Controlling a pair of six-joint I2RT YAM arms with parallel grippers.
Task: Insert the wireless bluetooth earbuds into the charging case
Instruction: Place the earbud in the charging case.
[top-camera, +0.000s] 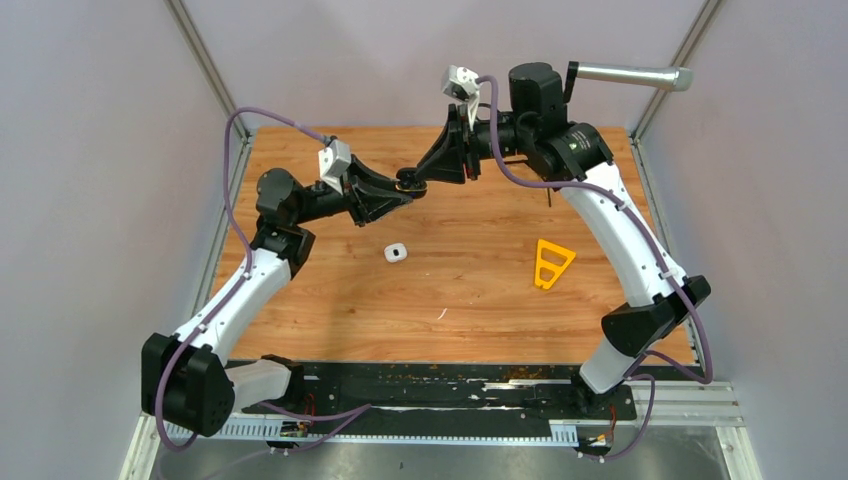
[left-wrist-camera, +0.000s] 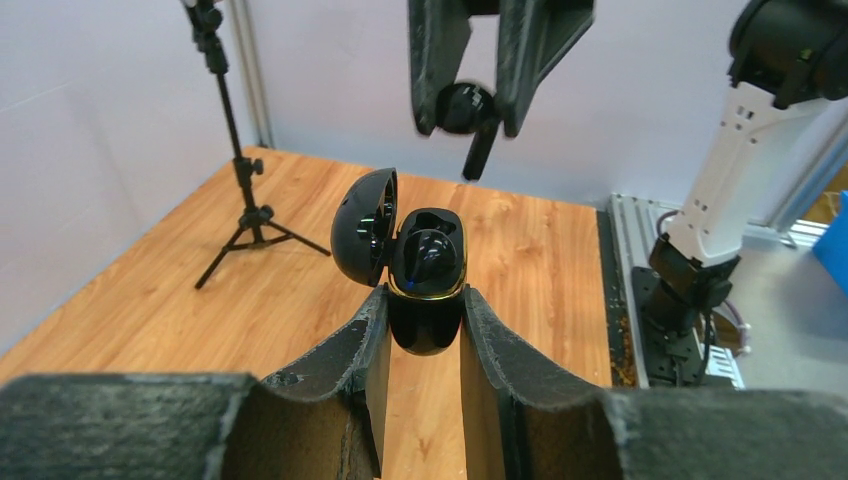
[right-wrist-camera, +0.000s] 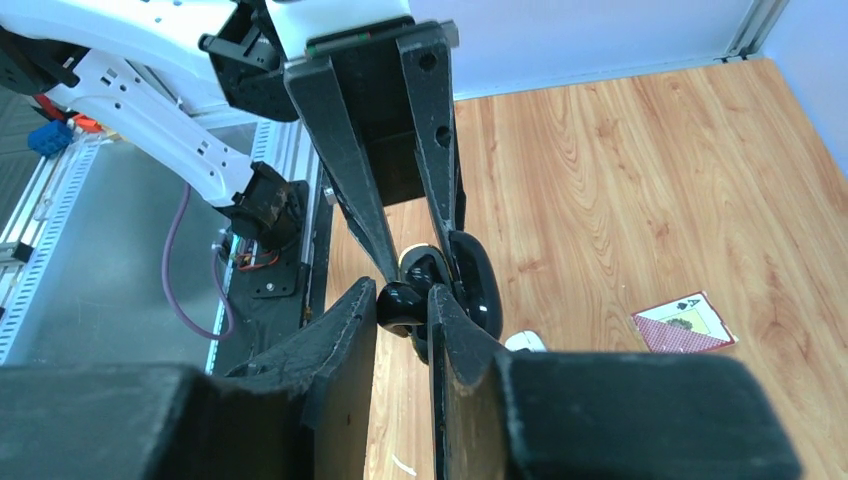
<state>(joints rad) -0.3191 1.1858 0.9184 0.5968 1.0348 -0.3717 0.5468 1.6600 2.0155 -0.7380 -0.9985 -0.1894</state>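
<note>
My left gripper (left-wrist-camera: 426, 300) is shut on a glossy black charging case (left-wrist-camera: 427, 325) and holds it up above the table. The case's lid (left-wrist-camera: 362, 228) is swung open to the left. A dark glossy shape fills the case's well, and I cannot tell what it is. Just above the case, my right gripper (left-wrist-camera: 468, 120) is shut on a black earbud (left-wrist-camera: 466, 105) whose stem (left-wrist-camera: 479, 152) points down. From the right wrist view the earbud (right-wrist-camera: 400, 306) sits between my right fingertips, close against the case (right-wrist-camera: 476, 285). In the top view both grippers meet at the case (top-camera: 408, 181).
A small white case (top-camera: 397, 252) lies on the wooden table (top-camera: 470, 300) below the grippers. An orange triangular piece (top-camera: 552, 262) sits to the right, and a thin white sliver (top-camera: 441, 314) lies nearer the front. A playing card (right-wrist-camera: 685, 323) lies on the wood. A small black tripod (left-wrist-camera: 240, 190) stands at the back.
</note>
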